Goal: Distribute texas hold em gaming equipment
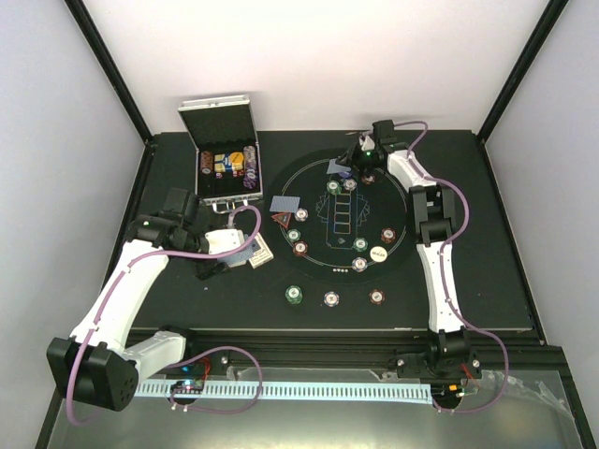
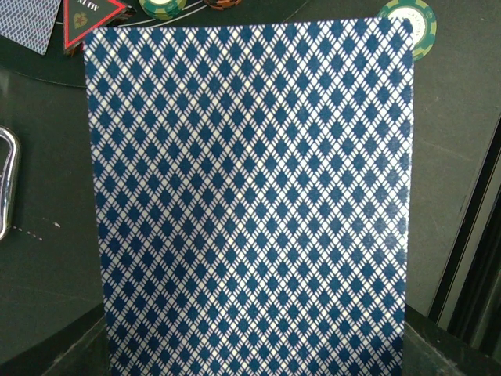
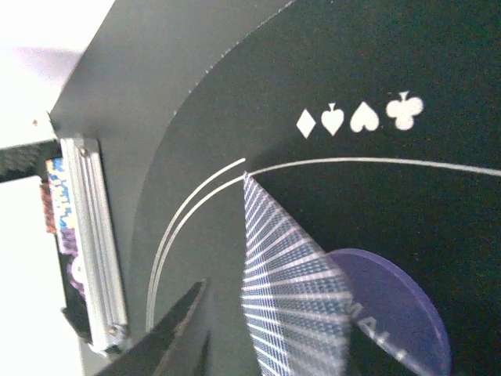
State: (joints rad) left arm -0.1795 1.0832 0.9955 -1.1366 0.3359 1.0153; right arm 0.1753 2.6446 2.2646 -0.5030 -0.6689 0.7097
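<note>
Black counter (image 1: 487,234), chips (image 1: 295,294) dotted round the mat (image 1: 323,187). Left claw (image 1: 245,253) pinches a blue-backed card (image 2: 250,196) just off the mat's near-left edge. It looks thin, bendy and slick, so I'd grip one edge lightly. Right claw (image 1: 356,159) hovers at a second card (image 3: 290,298) on the far rim, and I can't tell its grip.

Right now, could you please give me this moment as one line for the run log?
left hand: holding card | right hand: at far edge of mat, second card by blue button, grip unclear

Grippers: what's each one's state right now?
Left gripper: fingers wide apart, holding a playing card flat.
Right gripper: cannot be told; a second card is close by its tip.
</note>
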